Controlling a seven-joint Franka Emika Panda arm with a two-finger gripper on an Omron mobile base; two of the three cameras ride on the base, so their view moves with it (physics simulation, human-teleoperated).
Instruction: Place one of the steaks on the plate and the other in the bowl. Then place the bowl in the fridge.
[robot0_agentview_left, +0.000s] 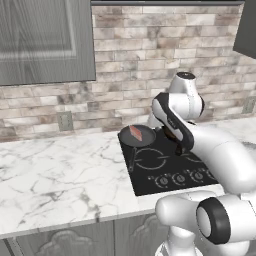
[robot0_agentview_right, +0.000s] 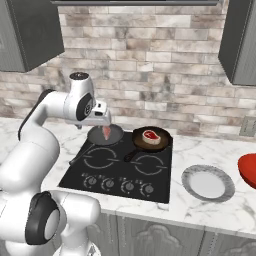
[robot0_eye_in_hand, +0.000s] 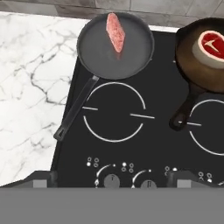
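The gripper (robot0_eye_in_hand: 112, 181) hangs over the cooktop's (robot0_eye_in_hand: 131, 144) knob row with its fingers spread wide and nothing between them. Beyond lie two bare burner rings. Farther back, a grey pan (robot0_eye_in_hand: 115, 46) holds the flat pink steak (robot0_eye_in_hand: 116, 31) near its rear rim, handle angling toward the left counter (robot0_eye_in_hand: 30, 87). Just beside it to the right, a dark pan (robot0_eye_in_hand: 203, 57) carries the fat-rimmed steak (robot0_eye_in_hand: 212, 43). Right of the cooktop sit the plate (robot0_agentview_right: 208, 183) and the red bowl (robot0_agentview_right: 248, 170) at the picture's edge.

No text, label or number can be read anywhere; the marks by the stove (robot0_eye_in_hand: 131, 131) knobs are too small to read.
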